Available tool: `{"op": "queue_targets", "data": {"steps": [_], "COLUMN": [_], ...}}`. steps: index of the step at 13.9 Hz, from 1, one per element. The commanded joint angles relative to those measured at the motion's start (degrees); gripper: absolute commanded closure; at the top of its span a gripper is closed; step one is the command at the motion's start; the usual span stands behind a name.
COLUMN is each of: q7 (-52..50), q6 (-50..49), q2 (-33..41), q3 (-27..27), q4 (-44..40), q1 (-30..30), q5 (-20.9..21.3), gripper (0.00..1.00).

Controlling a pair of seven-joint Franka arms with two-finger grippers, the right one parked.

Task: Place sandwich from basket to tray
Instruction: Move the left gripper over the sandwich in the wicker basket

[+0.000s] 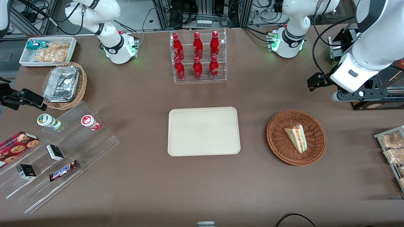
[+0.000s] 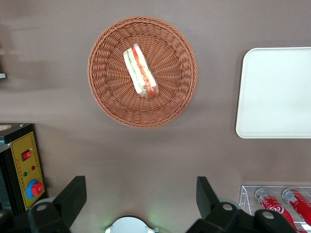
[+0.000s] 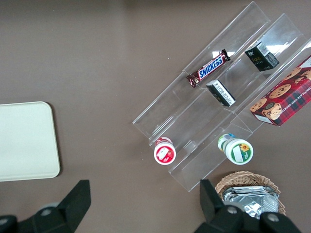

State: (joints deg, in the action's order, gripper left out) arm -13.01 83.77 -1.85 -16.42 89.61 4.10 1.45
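One Snickers bar [image 1: 64, 170] lay nearest the front camera, its white "SNICKERS" lettering readable, on the lowest step of a clear riser [image 1: 60, 157] toward the parked arm's end of the tabletop [image 1: 142, 195]. Two small black boxes [image 1: 55, 152] sat on the steps beside and above it, their print too small to read, and a red tartan box [image 1: 17, 144] pictured with chocolate-chip cookies rested at the riser's edge. Higher on the steps lay a green-capped cup [image 1: 49, 121] and a red-capped cup [image 1: 90, 122].

Mid-table, the tray [image 1: 203, 131] lay flat with nothing on it. Well apart from it, toward the working arm's end, the basket [image 1: 281, 145] held the sandwich [image 1: 296, 137], which rested inside on the weave with its red and green filling edge showing.

Farther from the camera, the gripper [image 2: 141, 199] hung in the air above bare tabletop near the basket, touching nothing, its jaws spread wide and empty. A black control box [image 2: 22, 170] with a yellow panel and red button stood beside it.

Farthest, six red Coca-Cola bottles [image 1: 197, 55] stood in a clear rack [image 1: 199, 78], and a lighter basket of foil trays [image 1: 63, 83] and a white bin of snacks [image 1: 47, 50] sat toward the parked arm's end.
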Motion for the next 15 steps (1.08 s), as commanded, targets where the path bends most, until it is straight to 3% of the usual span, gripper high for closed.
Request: {"op": "queue_targets", "data": {"steps": [1, 6, 10, 15], "q7": [0.6, 0.4, -1.7, -22.0], "q6": [-0.5, -0.2, 4.4, 23.8], "q2": [-0.4, -5.3, -12.7, -14.2], "q3": [-0.1, 1.0, 5.5, 7.7], "q4": [-0.7, -1.1, 0.2, 14.2], "q1": [-0.1, 0.6, 0.6, 0.4], "q5": [1.0, 1.3, 1.4, 1.2], "gripper": [0.00, 0.00, 0.00, 0.00]}}
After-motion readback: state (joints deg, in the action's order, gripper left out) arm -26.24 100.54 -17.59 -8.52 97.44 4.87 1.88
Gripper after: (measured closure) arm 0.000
